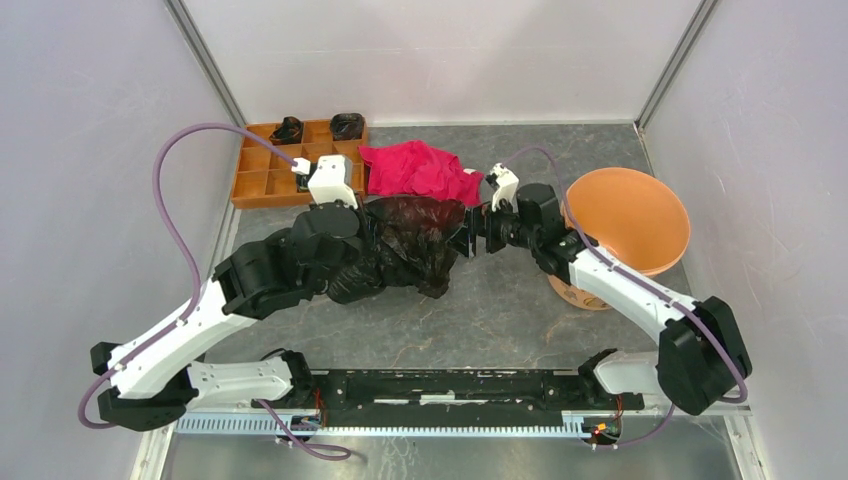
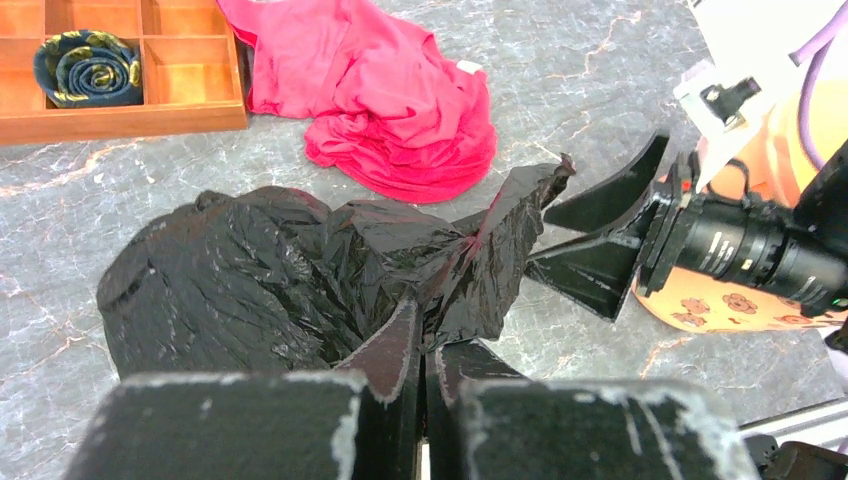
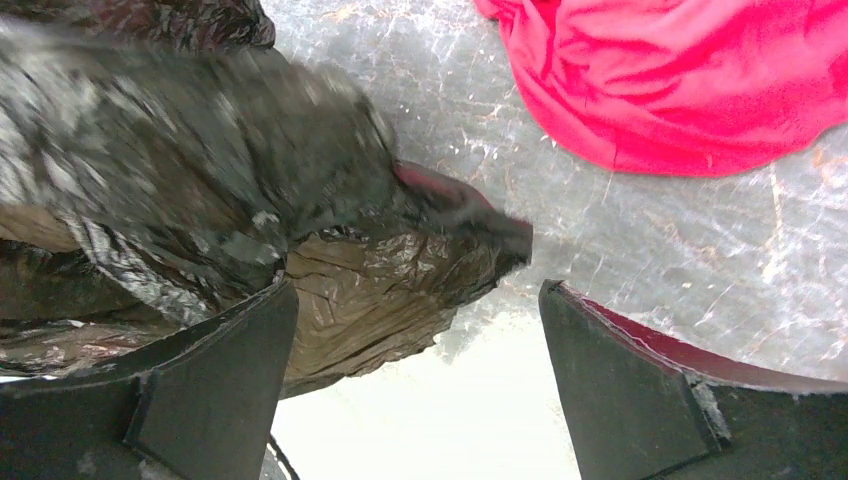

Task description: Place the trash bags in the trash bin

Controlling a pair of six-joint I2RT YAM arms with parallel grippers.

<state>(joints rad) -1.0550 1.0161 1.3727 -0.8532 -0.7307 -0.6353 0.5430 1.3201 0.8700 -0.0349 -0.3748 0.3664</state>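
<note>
The black wrinkled trash bag [image 1: 410, 245] hangs from my left gripper above the middle of the table. My left gripper [image 1: 378, 248] is at the bag's left side; in the left wrist view the left gripper [image 2: 425, 340] is shut on a fold of the bag [image 2: 270, 285]. My right gripper [image 1: 470, 232] is open at the bag's right edge. In the right wrist view the bag's corner [image 3: 400, 270] reaches between the spread fingers of the right gripper [image 3: 418, 292] without being pinched. The light-orange trash bin [image 1: 628, 218] stands at the right, behind the right arm.
A red-pink cloth [image 1: 420, 170] lies just behind the bag. An orange compartment tray [image 1: 262, 172] with rolled dark items sits at the back left. Grey walls close in the left, right and back sides.
</note>
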